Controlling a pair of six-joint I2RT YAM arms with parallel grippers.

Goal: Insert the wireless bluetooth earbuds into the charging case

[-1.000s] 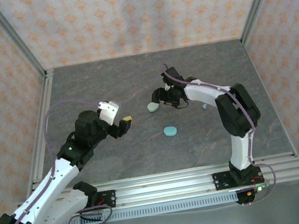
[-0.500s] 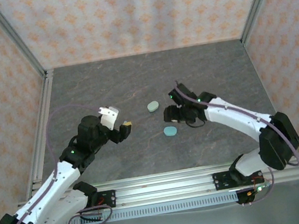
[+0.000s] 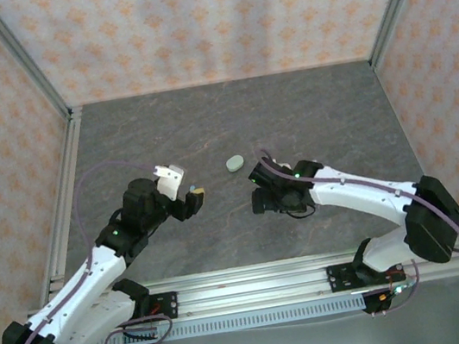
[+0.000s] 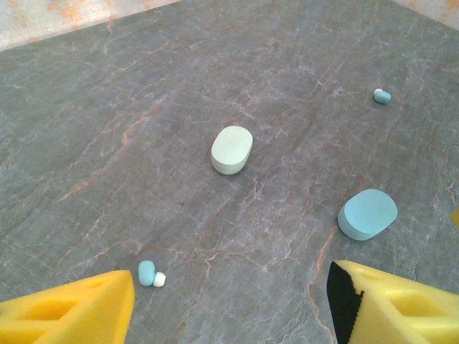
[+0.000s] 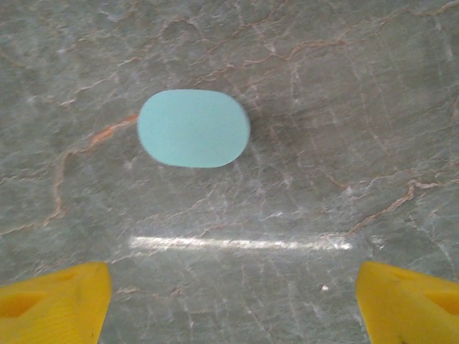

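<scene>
Since a second ago my right arm has swung away from the mint case [image 3: 234, 163] and come toward the bottom of the top view, so the right jaws now hang directly over the teal case [image 5: 193, 127]. The left arm has barely shifted. In the right wrist view the two yellow pads [image 5: 57, 301] sit wide apart in the bottom corners, open and empty, with the teal case in the upper middle of the frame and not yet between them. The left jaws are also spread and empty, well above the surface [image 3: 162, 130]. From the left wrist I count two earbuds. A teal bud [image 4: 146, 272] with a white tip lies at lower left, just beside the left pad, and a lone teal bud [image 4: 382, 96] lies at upper right, well apart from both cases. I judge the buds to be feather-light, hard and smooth, rounded enough to squirt out of a pinch, so I would close slowly across the short axis, squarely centred. Both cases look shut. I expect each to be light, rigid plastic that skates on the stone, best taken across its narrow sides.
</scene>
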